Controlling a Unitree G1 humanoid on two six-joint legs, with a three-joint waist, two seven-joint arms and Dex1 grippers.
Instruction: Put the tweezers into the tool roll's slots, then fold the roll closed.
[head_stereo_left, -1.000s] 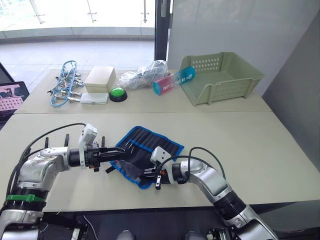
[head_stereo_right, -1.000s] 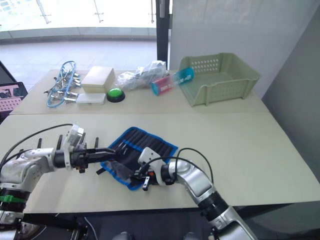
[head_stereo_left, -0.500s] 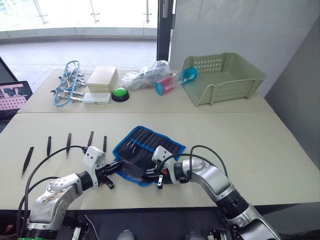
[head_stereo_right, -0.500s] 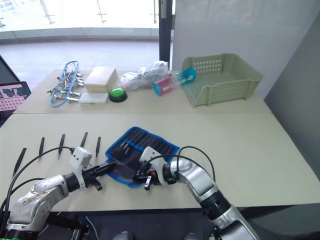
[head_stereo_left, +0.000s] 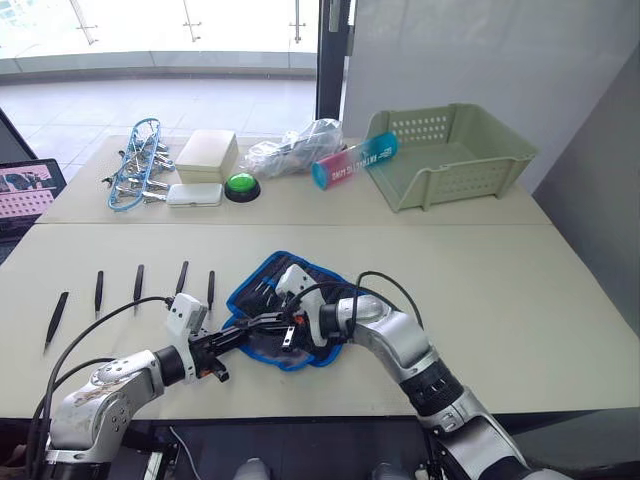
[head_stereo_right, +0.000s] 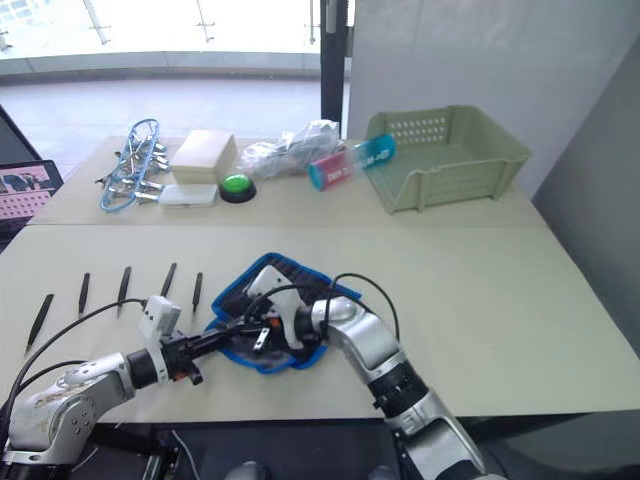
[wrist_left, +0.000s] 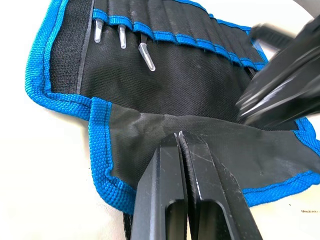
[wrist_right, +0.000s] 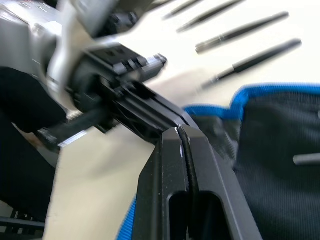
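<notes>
Beige table (head_stereo_left: 500, 290), both jaws pressed closed, empty, at tool roll (wrist_left: 200, 95), right gripper (head_stereo_left: 252, 324) blurred

1. My work surface is a pale beige table (head_stereo_left: 520, 300), with a second table (head_stereo_left: 300, 205) butted against its far edge
2. On the near one lie the tool roll (head_stereo_left: 290, 320) and five tweezers (head_stereo_left: 139, 282) in a row to its left
3. The far one carries a green basket (head_stereo_left: 450, 155), a cream box (head_stereo_left: 205, 155), a green button (head_stereo_left: 238, 186), a plastic bag (head_stereo_left: 290, 148) and blue-wired clips (head_stereo_left: 135, 165)
</notes>
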